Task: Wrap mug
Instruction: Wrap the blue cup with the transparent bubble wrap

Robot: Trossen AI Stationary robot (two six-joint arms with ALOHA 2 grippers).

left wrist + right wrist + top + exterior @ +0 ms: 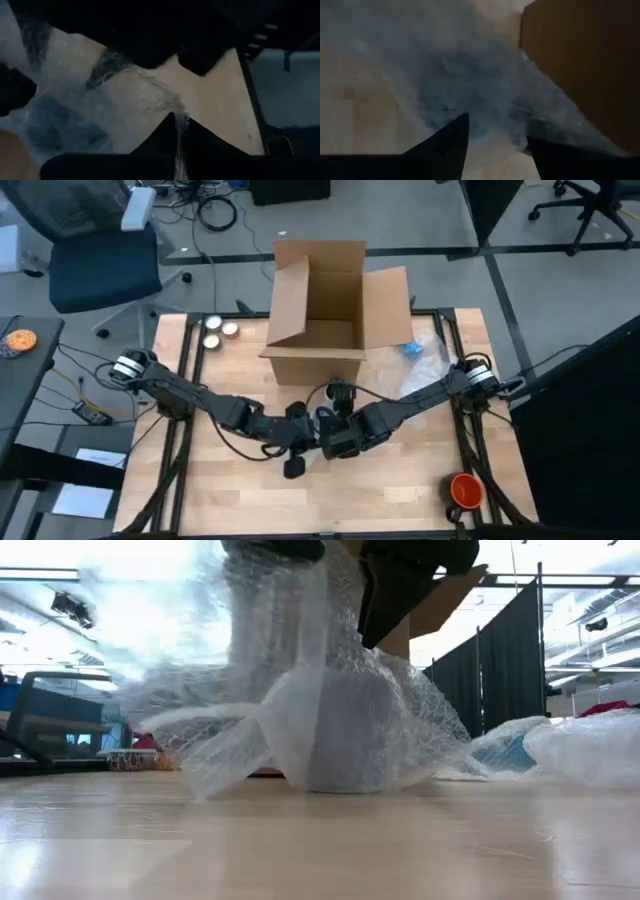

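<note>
Nearest the table-level camera, the mug (345,735), a grey rounded form already swathed in bubble wrap (250,730), stood on the wooden table (320,840), with loose film trailing off one side. Directly above it the two grippers met at the table's middle. The left gripper (179,137) was clenched on a pinched fold of the wrap. The right gripper (496,136) had its fingers parted, the bundle lying straight ahead between them and just short of the tips. Judged from this, the right arm was better aligned to close on the bundle, while the left held the film taut. Behind stood the open cardboard box (330,310). An orange object (466,490) lay well apart at the table's corner.
</note>
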